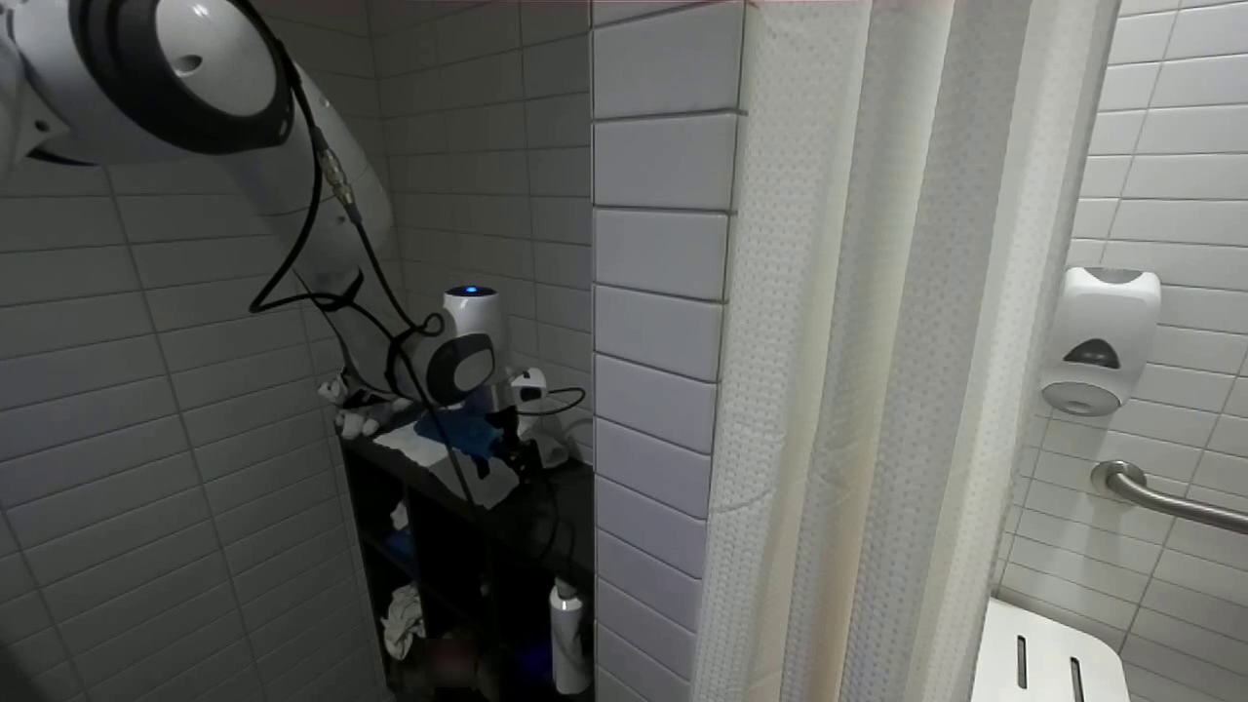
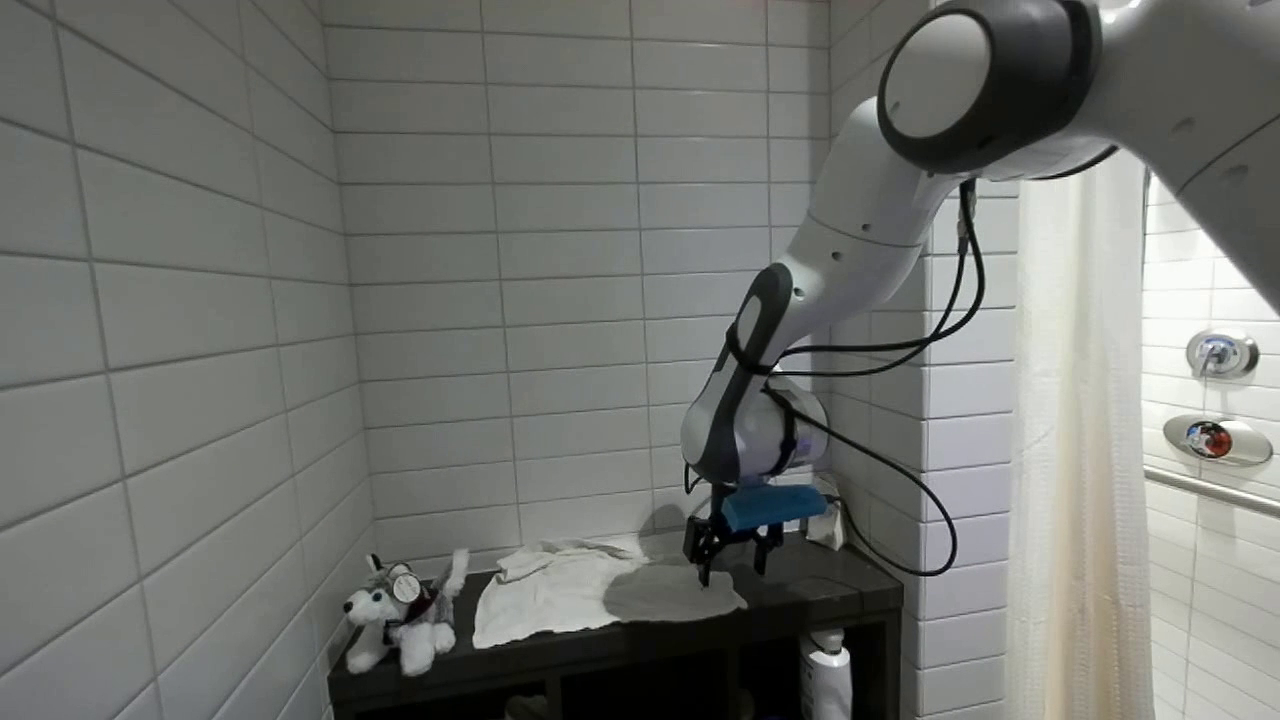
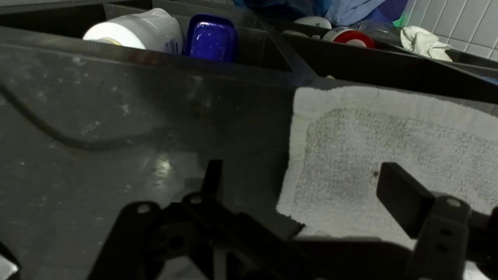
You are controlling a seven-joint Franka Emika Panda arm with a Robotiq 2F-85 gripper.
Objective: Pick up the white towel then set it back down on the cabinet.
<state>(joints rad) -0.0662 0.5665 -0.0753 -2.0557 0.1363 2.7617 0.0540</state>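
White towel [image 2: 550, 597] flat atop dark cabinet [image 2: 830, 580], long axis along cabinet's length, one end toward plush husky [image 2: 415, 640], other under hand [image 2: 732, 573], hand spread, gripping nothing, upright white bottle [image 2: 825, 682] beside blue container [image 3: 211, 37] in one compartment [image 3: 251, 50], red-topped container [image 3: 354, 37] in the next

A: What are the walls [image 2: 560, 305] like?
B: Pale tile in long flat rows with thin grout lines, meeting at a corner [image 2: 345, 250].
A: And the curtain [image 1: 877, 390]?
B: Whitish and textured, in tall folds beside a tiled wall end [image 1: 653, 327], in both exterior views.
A: What's past it?
B: A white dispenser [image 1: 1104, 336], a metal bar [image 1: 1180, 501] and a slotted white seat [image 1: 1048, 653]. In an exterior view, a tap [image 2: 1222, 354] above an oval plate [image 2: 1240, 443], a rail [image 2: 1215, 491] below both.
A: Light?
B: Dim by the corner, brighter past the curtain.
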